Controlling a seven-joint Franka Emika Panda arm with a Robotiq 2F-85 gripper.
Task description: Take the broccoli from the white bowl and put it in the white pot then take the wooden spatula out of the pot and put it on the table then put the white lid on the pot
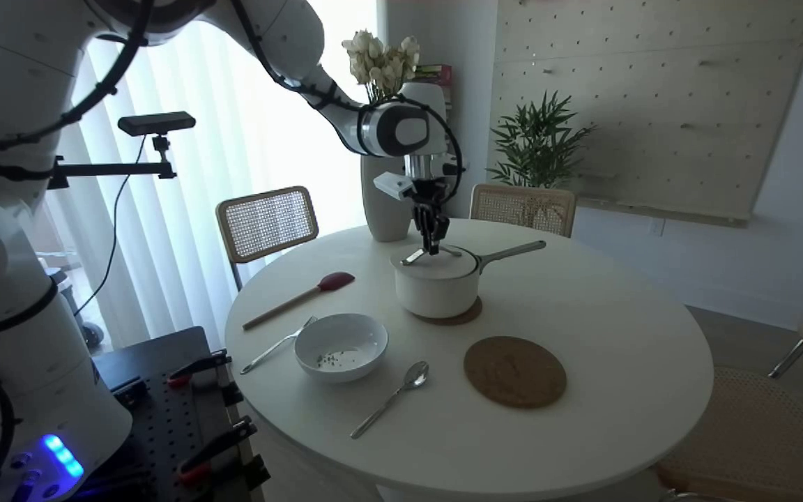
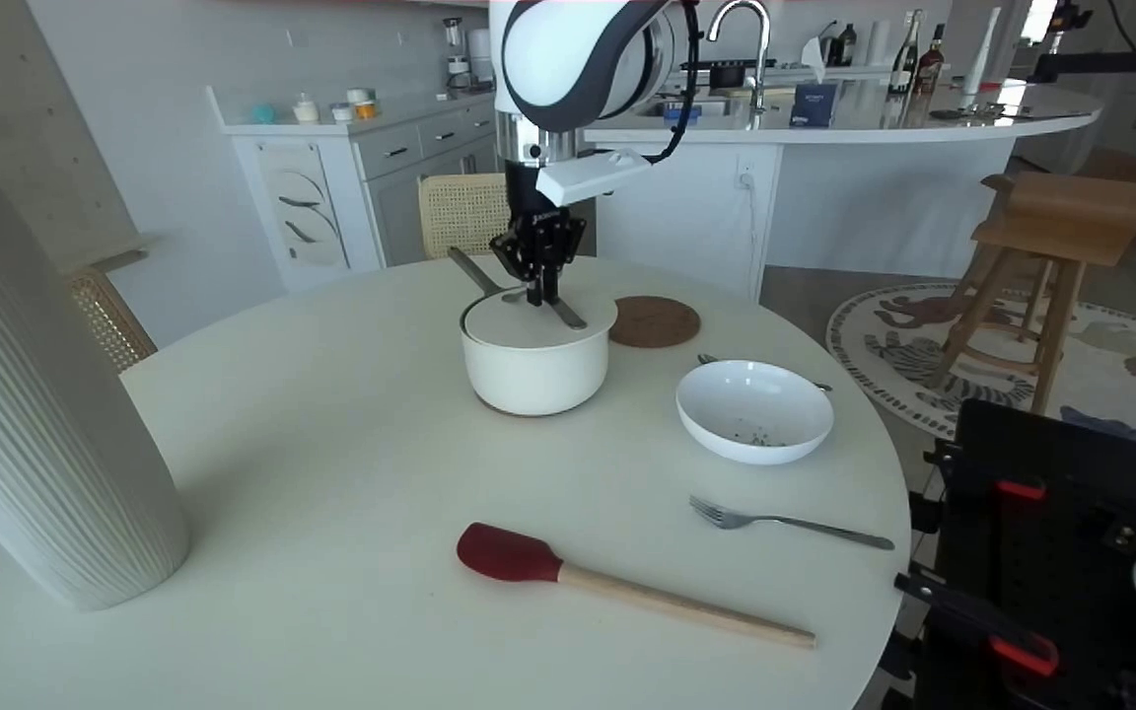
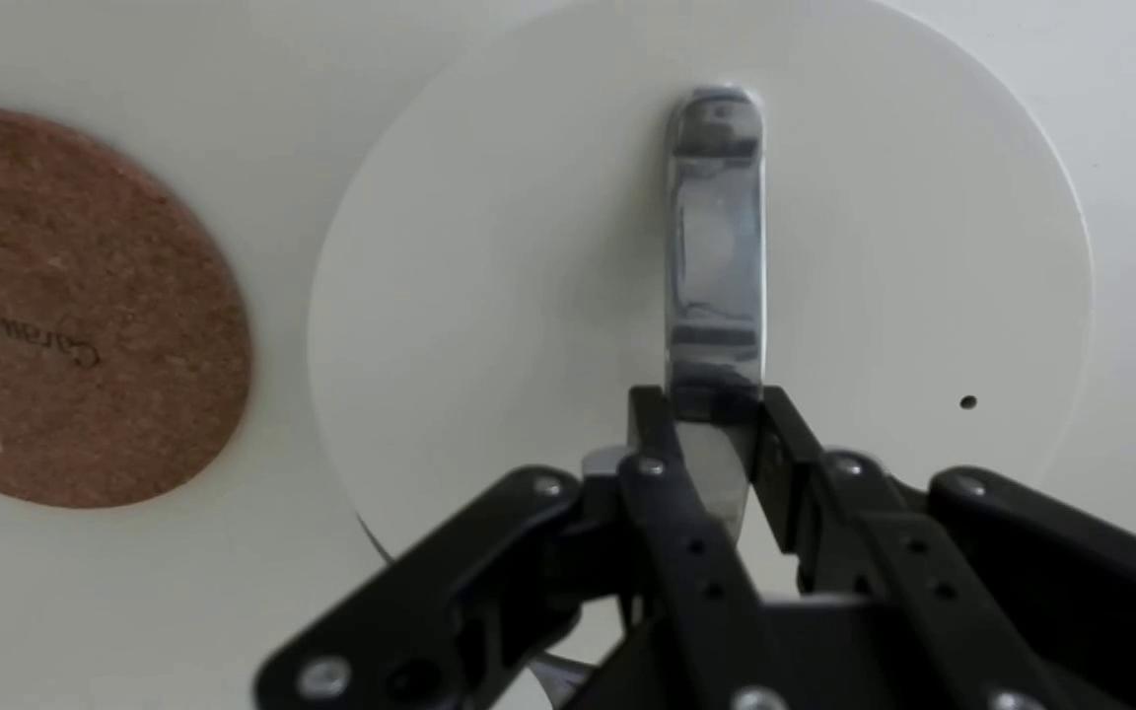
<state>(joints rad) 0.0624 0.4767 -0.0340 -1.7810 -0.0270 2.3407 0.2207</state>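
The gripper (image 3: 713, 409) is clamped on the metal handle (image 3: 716, 237) of the white lid (image 3: 489, 296), which lies over the white pot (image 1: 436, 296). Caution: in an exterior view, a dark strip shows past the lid's edge between 2 and 3 o'clock, toward the pot handle (image 1: 523, 248); an off-centre release could let the lid tip or sit ajar. Alignment, wrist view: metal handle, long axis 12 to 6 o'clock; the lid itself is round.
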